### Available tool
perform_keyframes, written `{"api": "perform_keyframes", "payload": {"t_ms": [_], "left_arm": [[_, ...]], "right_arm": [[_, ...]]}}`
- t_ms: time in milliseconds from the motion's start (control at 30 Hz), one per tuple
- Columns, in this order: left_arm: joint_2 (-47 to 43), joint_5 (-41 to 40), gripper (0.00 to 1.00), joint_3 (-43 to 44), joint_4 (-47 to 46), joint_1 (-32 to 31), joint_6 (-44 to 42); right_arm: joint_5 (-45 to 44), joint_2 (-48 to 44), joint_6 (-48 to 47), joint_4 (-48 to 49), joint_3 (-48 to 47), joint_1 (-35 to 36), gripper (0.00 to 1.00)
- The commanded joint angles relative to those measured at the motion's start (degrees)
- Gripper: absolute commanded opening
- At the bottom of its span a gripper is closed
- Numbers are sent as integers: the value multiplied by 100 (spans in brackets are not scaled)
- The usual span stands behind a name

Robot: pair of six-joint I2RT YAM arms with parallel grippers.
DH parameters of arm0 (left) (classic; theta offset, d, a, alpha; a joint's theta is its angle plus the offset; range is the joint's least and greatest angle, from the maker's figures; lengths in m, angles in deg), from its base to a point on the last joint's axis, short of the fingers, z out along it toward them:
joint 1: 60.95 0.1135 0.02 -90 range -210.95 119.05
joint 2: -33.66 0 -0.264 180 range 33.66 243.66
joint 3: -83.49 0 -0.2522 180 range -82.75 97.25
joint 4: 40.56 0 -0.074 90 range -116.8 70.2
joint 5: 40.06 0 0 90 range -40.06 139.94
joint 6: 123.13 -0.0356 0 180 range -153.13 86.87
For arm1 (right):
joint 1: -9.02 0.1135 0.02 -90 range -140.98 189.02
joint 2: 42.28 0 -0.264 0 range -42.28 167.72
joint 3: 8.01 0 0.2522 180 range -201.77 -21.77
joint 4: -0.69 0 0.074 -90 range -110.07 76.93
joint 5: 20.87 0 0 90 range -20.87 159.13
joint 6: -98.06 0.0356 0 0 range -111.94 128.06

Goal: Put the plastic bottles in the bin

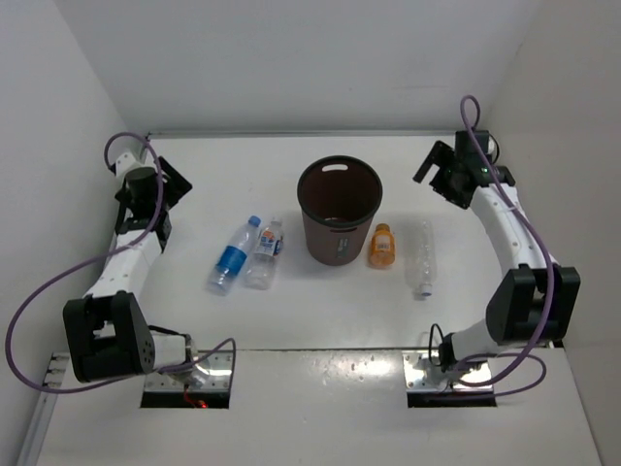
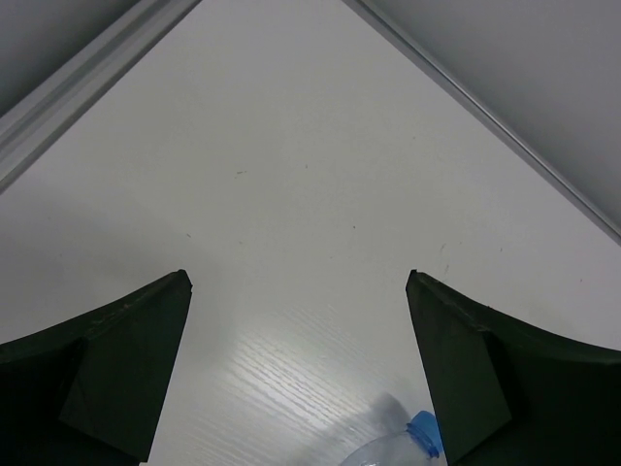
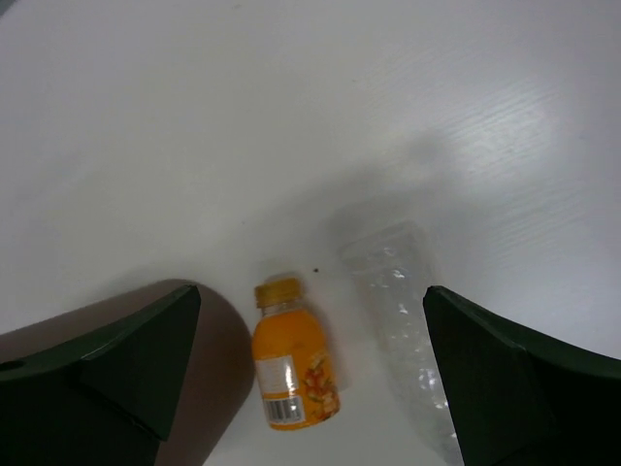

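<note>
Entry, both arms raised, nothing grasped.

Left end effector (image 1: 167,206): you have it hanging over the far left part of the white worktop (image 1: 320,311), jaws spread wide with nothing between them. In the left wrist view (image 2: 299,280) only bare worktop shows between the fingers. The blue cap of the clear plastic bottle with the blue label (image 2: 393,449) just enters at the bottom edge.

Right end effector (image 1: 434,165): you hold it over the far right part of the worktop, jaws likewise wide apart and holding nothing. In the right wrist view (image 3: 311,291) it looks down on two bottles, well above them and touching neither.

Task items:
- Dark brown round tapered plastic bin (image 1: 330,248): upright at mid-worktop, mouth open upward, handle slot at its far rim.
- Clear bottle with blue label and cap (image 1: 233,256): on its side left of the bin, cap toward the far side.
- Clear bottle with white-blue label (image 1: 265,253): on its side just beside the first, between it and the bin.
- Short orange plastic bottle (image 1: 381,246) (image 3: 291,364): lying just right of the bin's wall.
- Clear unlabelled plastic bottle (image 1: 424,257) (image 3: 403,311): lying right of the orange one, apart from it.

All four bottles lie on the worktop, outside the bin.
</note>
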Motion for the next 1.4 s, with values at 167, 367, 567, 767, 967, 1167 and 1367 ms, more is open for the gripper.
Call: {"api": "perform_keyframes", "payload": {"t_ms": [167,367,567,767,967,1167,1367], "left_arm": [[-217,80,100,-17,-80,-34,-209],[-217,80,100,-149,-80,-34,-262],[-270,27,100,-377,-80,-34,-314],[-270,27,100,-430,-80,-34,-376],[-270,27,100,-430,-27,-34,-376],[-323,27,100,-483,-27,-34,-376],[-375,80,100,-536,-27,-34,-323]], "right_arm": [[-721,1652,-51,-1920,-1046,-348,100],[-139,1664,10,-1658,-545,-410,100],[117,1708,10,-1667,-247,-349,100],[398,1699,10,-1508,184,-410,100],[583,1812,134,-1341,510,-348,88],[583,2418,117,-1621,326,-348,65],[697,2595,116,-1710,325,-348,51]]}}
